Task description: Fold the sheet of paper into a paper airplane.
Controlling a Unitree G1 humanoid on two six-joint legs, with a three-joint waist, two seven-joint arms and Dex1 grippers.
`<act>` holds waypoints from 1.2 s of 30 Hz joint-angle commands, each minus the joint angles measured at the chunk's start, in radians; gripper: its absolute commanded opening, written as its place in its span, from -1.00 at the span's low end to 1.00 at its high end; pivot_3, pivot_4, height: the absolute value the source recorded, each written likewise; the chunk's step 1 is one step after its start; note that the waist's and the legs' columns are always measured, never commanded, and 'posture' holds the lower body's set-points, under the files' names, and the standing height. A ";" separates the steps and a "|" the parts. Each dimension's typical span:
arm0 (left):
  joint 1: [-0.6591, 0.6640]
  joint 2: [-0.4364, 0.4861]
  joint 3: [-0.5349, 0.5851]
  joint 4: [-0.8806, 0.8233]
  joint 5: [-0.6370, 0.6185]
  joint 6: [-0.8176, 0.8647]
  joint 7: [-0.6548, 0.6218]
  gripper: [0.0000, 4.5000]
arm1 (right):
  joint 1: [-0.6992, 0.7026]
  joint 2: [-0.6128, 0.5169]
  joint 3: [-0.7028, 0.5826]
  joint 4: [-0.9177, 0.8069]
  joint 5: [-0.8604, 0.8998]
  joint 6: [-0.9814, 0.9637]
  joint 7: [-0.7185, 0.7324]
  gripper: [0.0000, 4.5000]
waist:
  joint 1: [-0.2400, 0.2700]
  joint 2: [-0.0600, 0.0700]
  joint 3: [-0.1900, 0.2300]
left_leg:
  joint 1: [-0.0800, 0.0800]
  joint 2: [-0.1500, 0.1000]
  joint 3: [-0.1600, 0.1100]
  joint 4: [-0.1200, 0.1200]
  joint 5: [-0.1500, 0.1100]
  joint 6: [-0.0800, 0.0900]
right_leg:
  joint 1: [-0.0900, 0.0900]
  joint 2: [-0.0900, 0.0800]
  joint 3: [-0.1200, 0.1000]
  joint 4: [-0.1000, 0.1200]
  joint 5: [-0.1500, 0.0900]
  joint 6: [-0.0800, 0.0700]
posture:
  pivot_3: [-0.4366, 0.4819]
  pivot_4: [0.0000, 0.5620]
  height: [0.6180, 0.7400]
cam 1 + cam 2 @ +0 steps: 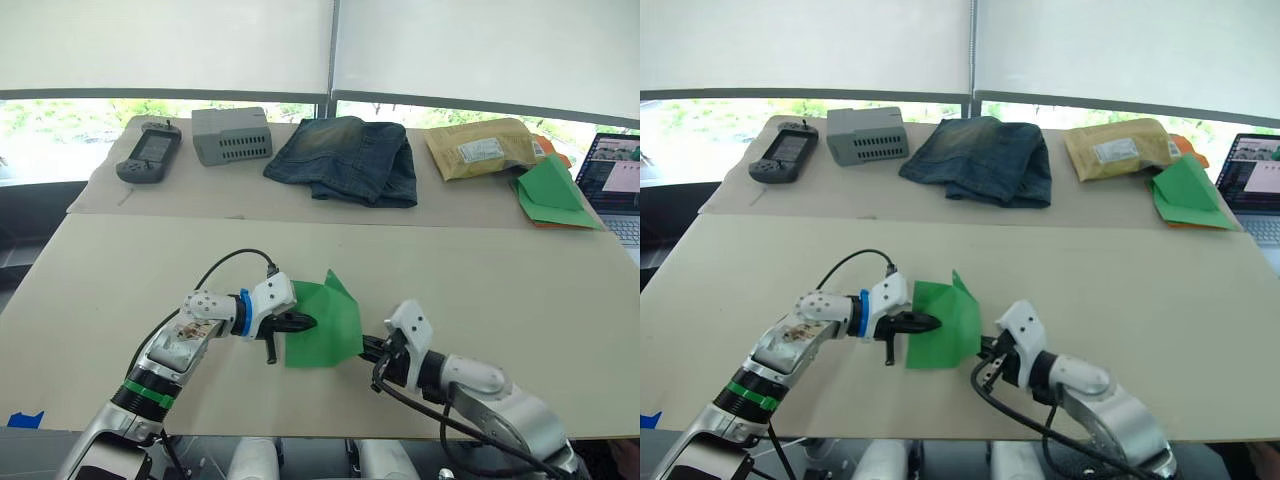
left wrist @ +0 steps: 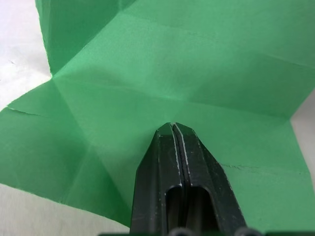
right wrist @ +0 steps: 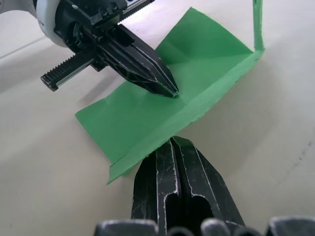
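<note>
Fig.: You're pressing the L gripper (image 1: 303, 322), fingers clenched together w/ nothing between, tip-down on the sheet of paper (image 1: 325, 325). R gripper (image 3: 173, 140), also clenched, is holding and lifting the sheet's edge at 3 o'clock. Risk: the tip is skidding the thin sheet across the table (image 1: 500, 290), skewing creases; a flap is standing up at 12 o'clock.

Bright daylight from rear windows — soft shadows, sharp focus.

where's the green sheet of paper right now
In the left eye view, the sheet of paper lies near the table's front edge, between the left hand and right hand.
</note>
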State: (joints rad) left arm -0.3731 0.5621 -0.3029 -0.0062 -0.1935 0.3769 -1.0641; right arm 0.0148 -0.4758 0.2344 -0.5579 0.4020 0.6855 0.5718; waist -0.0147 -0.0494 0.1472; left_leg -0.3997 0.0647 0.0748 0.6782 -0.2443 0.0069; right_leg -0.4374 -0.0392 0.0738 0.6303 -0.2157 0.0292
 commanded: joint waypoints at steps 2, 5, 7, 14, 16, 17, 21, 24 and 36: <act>0.018 0.009 0.030 -0.011 0.005 0.007 0.028 -1.00 | -0.081 0.004 0.028 0.045 -0.022 -0.053 0.048 -0.97 | -0.001 0.000 0.000 | 0.000 0.000 0.000 0.000 0.000 0.000 | 0.000 0.000 0.000 0.000 0.000 0.000 | -0.05 -0.47 0.90; 0.036 0.009 0.035 -0.025 0.003 0.011 0.043 -1.00 | -0.128 0.008 0.032 0.072 -0.023 -0.061 0.072 -0.97 | 0.000 0.000 0.000 | 0.000 0.000 0.000 0.000 0.000 0.000 | 0.000 0.000 0.000 0.000 0.000 0.000 | -0.05 -0.47 0.90; 0.052 0.006 0.038 -0.041 0.001 0.016 0.052 -1.00 | -0.162 0.018 0.030 0.088 -0.015 -0.061 0.086 -0.97 | 0.001 0.000 0.000 | 0.000 0.000 -0.001 0.000 0.000 0.000 | 0.000 0.000 -0.001 0.000 0.000 -0.001 | -0.05 -0.47 0.90; 0.087 0.008 0.057 -0.075 -0.004 0.033 0.081 -1.00 | -0.232 0.040 0.094 0.177 -0.039 -0.057 0.148 -0.97 | 0.000 0.000 0.000 | 0.000 0.000 -0.001 0.000 0.000 0.000 | 0.000 0.000 -0.001 0.001 0.000 -0.002 | -0.05 -0.47 0.90; 0.089 0.012 0.063 -0.079 -0.005 0.037 0.085 -1.00 | -0.249 0.046 0.127 0.238 -0.067 -0.095 0.174 -0.97 | 0.000 0.000 0.000 | 0.000 0.000 -0.001 0.000 0.000 0.000 | 0.000 0.000 -0.001 0.001 0.001 -0.003 | -0.05 -0.47 0.90; 0.090 0.013 0.066 -0.079 -0.005 0.038 0.086 -1.00 | -0.261 0.042 0.146 0.268 -0.089 -0.117 0.184 -0.97 | 0.000 0.000 0.000 | 0.000 0.000 -0.001 0.000 0.000 0.000 | 0.000 0.000 -0.001 0.001 0.001 -0.003 | -0.05 -0.47 0.90; 0.101 0.022 0.079 -0.092 -0.011 0.044 0.085 -1.00 | -0.299 0.055 0.179 0.369 -0.133 -0.191 0.228 -0.97 | -0.004 0.001 0.000 | 0.001 0.000 -0.001 0.000 0.000 0.000 | 0.000 0.000 -0.001 0.001 0.001 -0.003 | -0.05 -0.47 0.90; 0.104 0.026 0.108 -0.103 -0.024 0.060 0.093 -1.00 | -0.323 0.069 0.183 0.423 -0.154 -0.218 0.245 -0.97 | -0.003 0.001 0.000 | 0.001 0.000 -0.001 0.000 0.000 0.000 | 0.000 0.001 -0.002 0.002 0.001 -0.003 | -0.05 -0.47 0.90; 0.090 0.073 0.363 -0.190 -0.268 0.142 0.057 -1.00 | -0.336 0.068 0.211 0.499 -0.220 -0.170 0.259 -0.97 | -0.003 0.001 0.000 | 0.002 0.002 -0.002 0.000 0.000 0.000 | 0.001 0.001 -0.003 0.003 0.000 -0.005 | -0.05 -0.47 0.90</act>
State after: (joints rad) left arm -0.2630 0.6436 0.0445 -0.1486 -0.4133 0.5094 -0.9954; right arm -0.3350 -0.4007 0.4250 -0.0999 0.2160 0.4680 0.8423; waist -0.0177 -0.0485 0.1471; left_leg -0.3979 0.0662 0.0727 0.6782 -0.2443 0.0068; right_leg -0.4365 -0.0380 0.0709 0.6333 -0.2155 0.0244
